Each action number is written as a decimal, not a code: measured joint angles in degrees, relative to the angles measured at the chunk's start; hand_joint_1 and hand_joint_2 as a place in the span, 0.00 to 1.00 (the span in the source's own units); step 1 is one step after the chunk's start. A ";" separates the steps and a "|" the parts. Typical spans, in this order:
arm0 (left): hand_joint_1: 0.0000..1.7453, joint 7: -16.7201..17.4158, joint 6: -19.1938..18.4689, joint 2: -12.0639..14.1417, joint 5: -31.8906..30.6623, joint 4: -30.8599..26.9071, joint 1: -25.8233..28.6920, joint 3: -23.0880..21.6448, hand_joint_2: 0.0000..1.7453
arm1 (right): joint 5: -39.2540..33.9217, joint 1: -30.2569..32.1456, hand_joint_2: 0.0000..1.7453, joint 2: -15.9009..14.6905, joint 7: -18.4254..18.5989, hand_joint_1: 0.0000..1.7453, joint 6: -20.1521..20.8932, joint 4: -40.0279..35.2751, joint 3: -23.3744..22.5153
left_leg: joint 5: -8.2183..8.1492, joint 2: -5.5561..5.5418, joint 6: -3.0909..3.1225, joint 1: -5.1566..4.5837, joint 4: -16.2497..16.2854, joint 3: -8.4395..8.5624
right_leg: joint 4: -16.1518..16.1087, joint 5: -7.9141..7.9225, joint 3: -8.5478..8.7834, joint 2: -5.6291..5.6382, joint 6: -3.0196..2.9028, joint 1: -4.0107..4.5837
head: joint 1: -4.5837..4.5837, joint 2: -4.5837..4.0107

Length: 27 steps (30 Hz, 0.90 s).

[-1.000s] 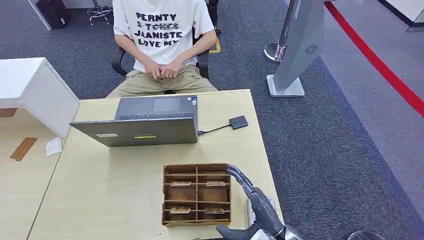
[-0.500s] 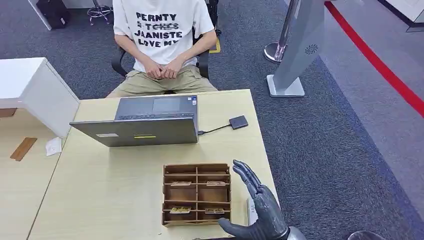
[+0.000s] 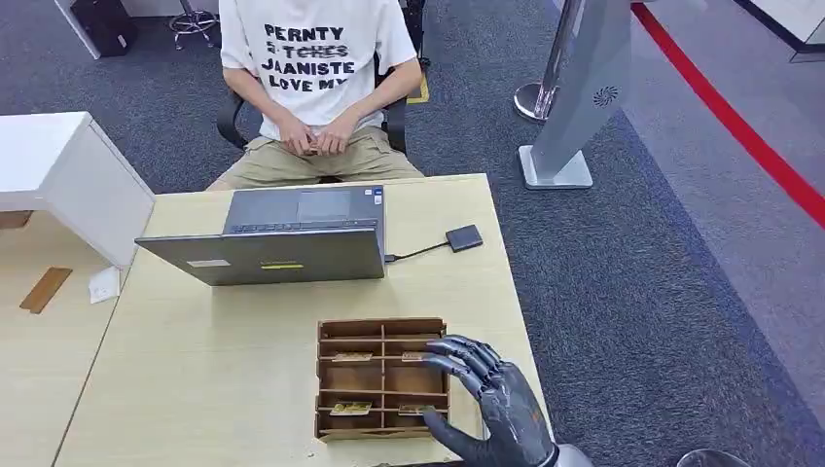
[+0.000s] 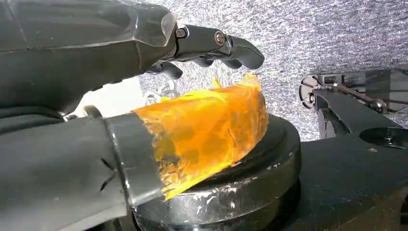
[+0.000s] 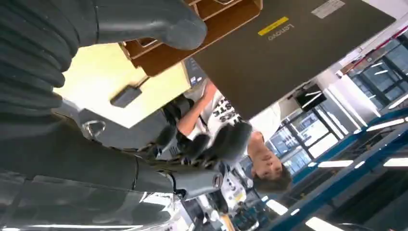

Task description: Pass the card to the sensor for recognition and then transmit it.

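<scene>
**Right hand over card box, holding nothing**

Right hand (image 3: 496, 404) hovers above the box (image 3: 381, 377) at its right edge, fingers spread, nothing held. Cards (image 3: 350, 409) lie in the box's compartments. Sensor (image 3: 464, 237) sits well apart, beside the laptop (image 3: 277, 243). Left hand (image 4: 144, 53): fingers extended, nothing visibly held.
</scene>
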 joint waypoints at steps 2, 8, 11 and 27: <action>0.00 0.00 -0.02 0.00 -0.13 0.00 0.00 0.00 0.00 | 2.73 -1.07 1.00 -0.30 1.42 0.99 -1.14 0.48 0.98 | 0.00 0.00 0.00 0.00 0.00 0.00 | 0.00 0.00 0.00 0.00 0.00 0.00 | 0.00 0.00; 0.00 0.04 -0.20 -0.15 -0.66 0.00 -0.02 -0.02 0.00 | 9.10 -4.54 1.00 -0.85 5.31 0.79 -2.82 2.77 3.82 | 0.00 0.00 0.00 0.00 0.00 0.00 | 0.00 0.00 0.00 0.00 0.00 0.00 | 0.00 0.00; 0.00 0.11 -0.35 -0.24 -0.68 0.00 0.00 -0.02 0.00 | 10.37 -6.06 1.00 -0.90 6.39 0.39 -3.30 3.95 4.89 | 0.00 0.00 0.00 0.00 0.00 0.00 | 0.00 0.00 0.00 0.00 0.00 0.00 | 0.00 0.00; 0.00 0.46 -0.48 -0.24 -1.01 0.00 -0.02 -0.04 0.00 | 14.94 -11.32 1.00 -0.81 10.02 0.63 -3.13 9.57 7.76 | 0.00 0.00 0.00 0.00 0.00 0.00 | 0.00 0.00 0.00 0.00 0.00 0.00 | 0.00 0.00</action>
